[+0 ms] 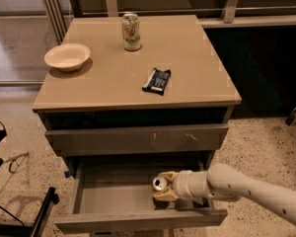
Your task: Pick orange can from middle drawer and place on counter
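Low in the open drawer (113,197), in its right part, the tool (161,185) is seen, clamped on the can (160,182). One beige finger (166,175) is pressed on the upper side of the can and the other on the lower side. The can is small and round. Its orange-brown wall is mostly covered by the fingers. Its silver top with the pull tab is turned toward the camera, which looks down from above, so the can is about upright. Whether it rests on the drawer floor cannot be told.

The drawer is wide and shallow, of matt grey material, with a plain front without a handle, and it stands well out from the cabinet. The arm (251,194) is cream-coloured, smooth and tube-shaped, with a white collar behind the tool. It enters from the lower right corner.

Above the drawer a closed grey front (113,141) is seen, marked with small orange scratches. The tabletop (108,83) is squarish, beige-tan and glossy, with a thin edge. Three things are placed on it, well apart:
- A shallow cream bowl (67,56) is near the left edge.
- A tall can (131,31), white and green, stands upright at the back.
- A flat dark packet (157,80) with a shiny wrapper lies near the middle, a little to the right.

The floor (266,142) is of speckled stone.
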### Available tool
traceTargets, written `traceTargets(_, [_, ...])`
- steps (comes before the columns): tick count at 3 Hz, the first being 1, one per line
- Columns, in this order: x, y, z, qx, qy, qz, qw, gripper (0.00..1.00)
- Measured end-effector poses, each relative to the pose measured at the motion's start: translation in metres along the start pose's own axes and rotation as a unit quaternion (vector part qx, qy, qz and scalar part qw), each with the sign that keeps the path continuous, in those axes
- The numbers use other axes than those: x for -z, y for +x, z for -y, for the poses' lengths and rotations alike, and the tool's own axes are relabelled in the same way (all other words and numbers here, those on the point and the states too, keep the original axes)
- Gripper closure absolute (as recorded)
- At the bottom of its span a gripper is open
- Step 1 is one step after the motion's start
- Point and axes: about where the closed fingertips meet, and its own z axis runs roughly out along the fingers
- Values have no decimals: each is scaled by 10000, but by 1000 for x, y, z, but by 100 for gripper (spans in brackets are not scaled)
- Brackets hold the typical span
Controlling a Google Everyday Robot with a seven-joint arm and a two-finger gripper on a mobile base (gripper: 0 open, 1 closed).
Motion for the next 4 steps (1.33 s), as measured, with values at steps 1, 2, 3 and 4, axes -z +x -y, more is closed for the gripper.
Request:
traceTargets(1, [37, -45, -9, -272, -23, 63, 9996, 100])
traceTargets(2, [94, -121, -19, -496, 14, 139, 9987, 100])
traceTargets(3, [153, -201, -20, -308, 261, 120, 9991, 100])
traceTargets(4, [173, -231, -23, 15, 456, -35, 9990, 100])
